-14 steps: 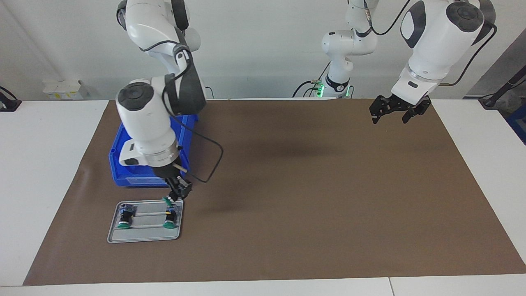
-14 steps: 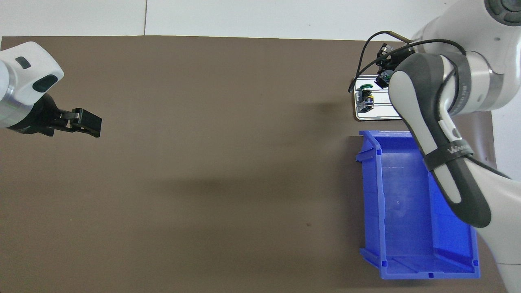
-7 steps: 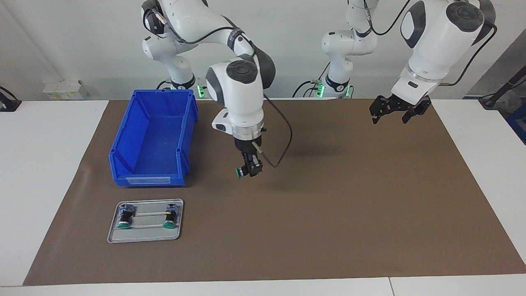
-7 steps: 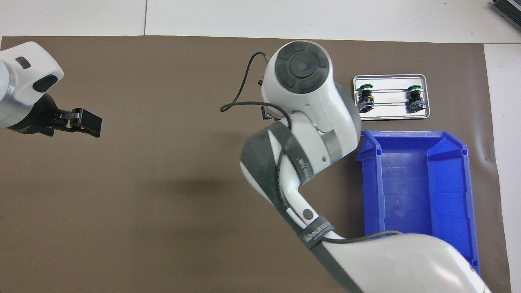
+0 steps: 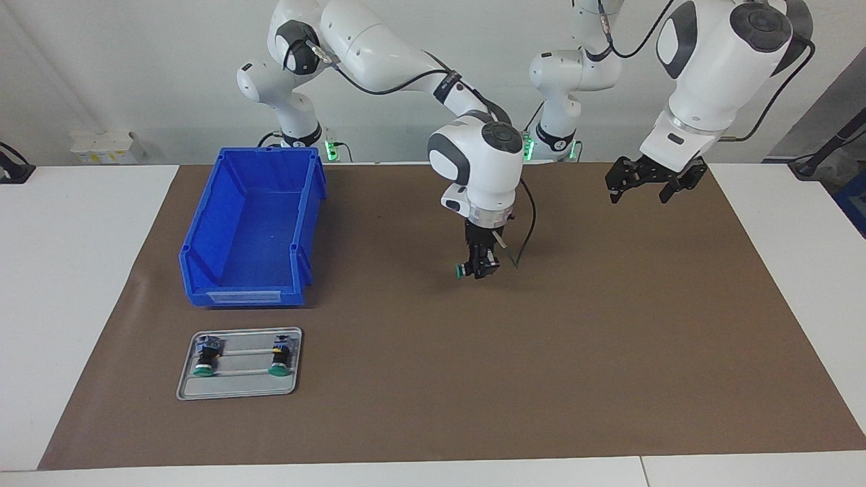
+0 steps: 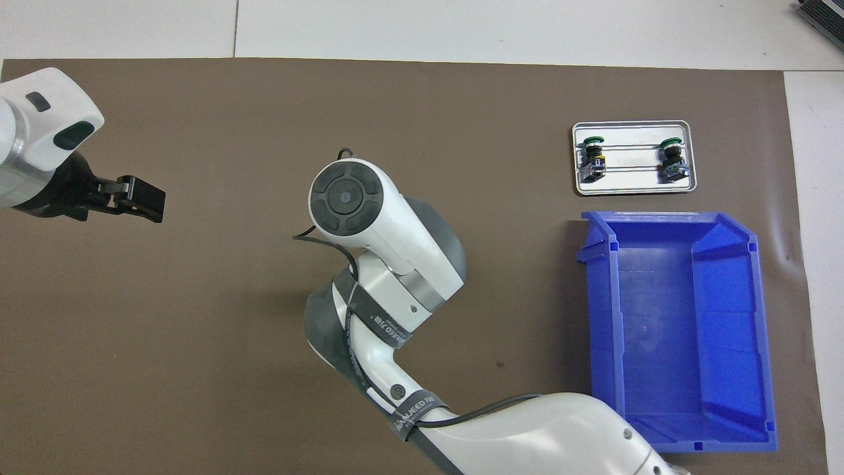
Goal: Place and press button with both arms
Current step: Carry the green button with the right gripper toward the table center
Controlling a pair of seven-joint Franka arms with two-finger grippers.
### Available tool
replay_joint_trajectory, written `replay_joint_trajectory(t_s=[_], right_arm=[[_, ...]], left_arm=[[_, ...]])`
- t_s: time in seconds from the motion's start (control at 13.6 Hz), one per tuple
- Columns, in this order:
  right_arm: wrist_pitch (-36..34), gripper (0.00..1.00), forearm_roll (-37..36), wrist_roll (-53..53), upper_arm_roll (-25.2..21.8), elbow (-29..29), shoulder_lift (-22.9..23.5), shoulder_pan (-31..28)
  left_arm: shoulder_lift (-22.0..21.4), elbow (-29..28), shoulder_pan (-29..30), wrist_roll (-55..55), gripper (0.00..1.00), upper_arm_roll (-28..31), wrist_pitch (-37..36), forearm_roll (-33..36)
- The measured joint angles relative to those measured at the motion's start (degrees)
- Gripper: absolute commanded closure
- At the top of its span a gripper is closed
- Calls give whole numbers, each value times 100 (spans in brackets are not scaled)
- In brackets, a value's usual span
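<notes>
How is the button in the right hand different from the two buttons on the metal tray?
The held button hangs in the air over the mat's middle, gripped by the right hand; the tray buttons rest free on the tray. The held one's cap points sideways; theirs point away from the robots. All three have green caps on dark bodies.

The right claw (image 5: 482, 269) hangs over the middle of the brown mat (image 5: 609, 352), closed on a green-capped button (image 5: 461, 271) held sideways, clear of the mat. The left claw (image 5: 639, 191) waits, jaws spread and empty, above the mat at its own end of the tabletop (image 5: 74, 270). A blue bin (image 5: 203, 260) stands toward the right arm's end; farther from the robots, a metal tray (image 5: 237, 389) carries two more buttons (image 5: 205, 357) (image 5: 280, 355), well apart.
</notes>
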Motion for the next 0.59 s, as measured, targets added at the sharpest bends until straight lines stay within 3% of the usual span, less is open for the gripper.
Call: replay_joint_trajectory(t_s=[0.22, 0.59], right_arm=[[406, 100, -5, 219, 0, 11, 90, 178], [911, 96, -6, 425, 0, -343, 160, 312]], left_arm=[[0, -18, -1, 212, 0, -12, 166, 0], [-1, -64, 67, 1904, 0, 51, 540, -245]])
